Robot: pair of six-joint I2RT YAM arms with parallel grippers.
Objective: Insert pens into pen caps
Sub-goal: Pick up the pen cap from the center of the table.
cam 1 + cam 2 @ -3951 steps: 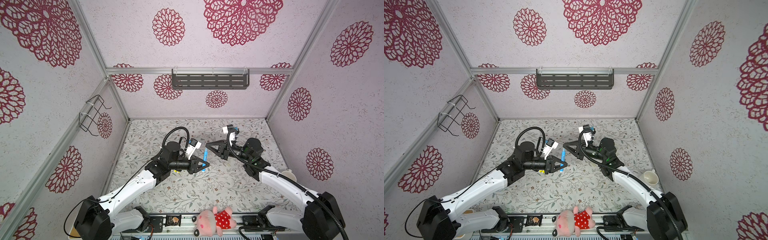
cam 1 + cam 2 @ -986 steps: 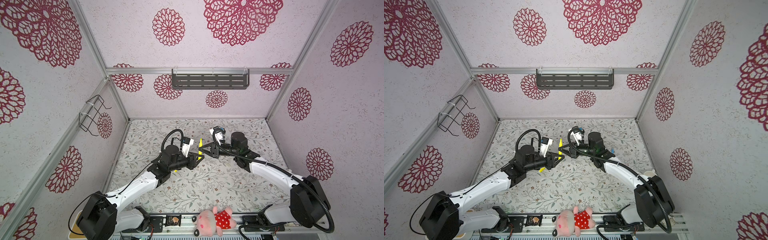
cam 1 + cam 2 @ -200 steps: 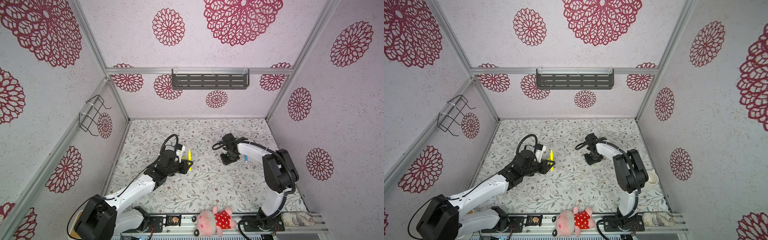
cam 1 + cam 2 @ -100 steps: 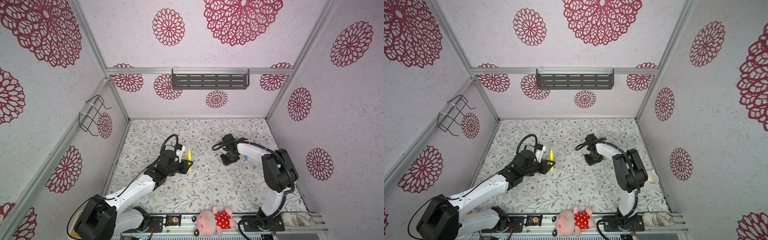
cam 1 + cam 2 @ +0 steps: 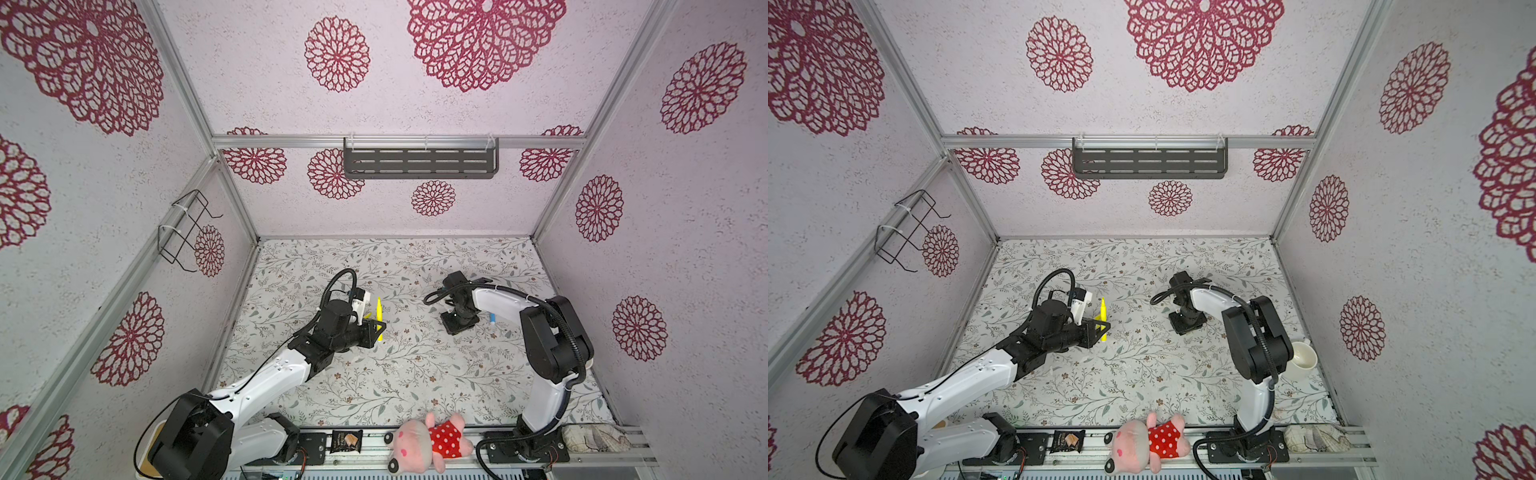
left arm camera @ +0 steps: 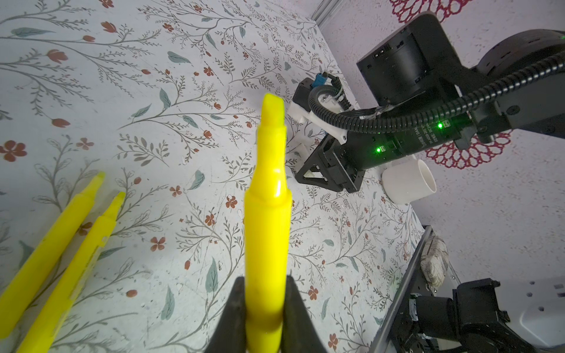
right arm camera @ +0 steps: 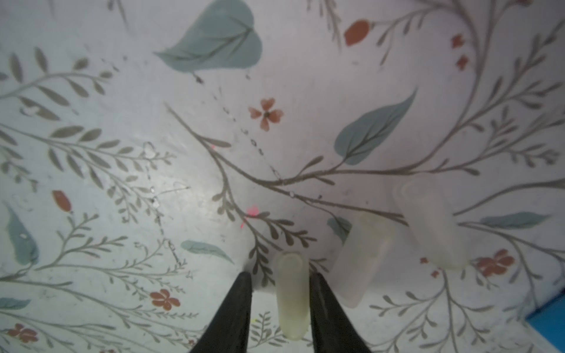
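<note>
Cap pick-up step: right gripper (image 7: 279, 275) sits at the table (image 7: 122, 91), jaws spread astride one pen cap (image 7: 290, 299) lying flat. The left gripper (image 6: 265, 285) pinches a yellow pen (image 6: 267, 214) aloft, tip outward. Next needs squeezing the cap, lifting, and aligning its mouth with that tip.

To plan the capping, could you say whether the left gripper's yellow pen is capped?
Uncapped: the yellow pen shows a bare chisel tip.
</note>
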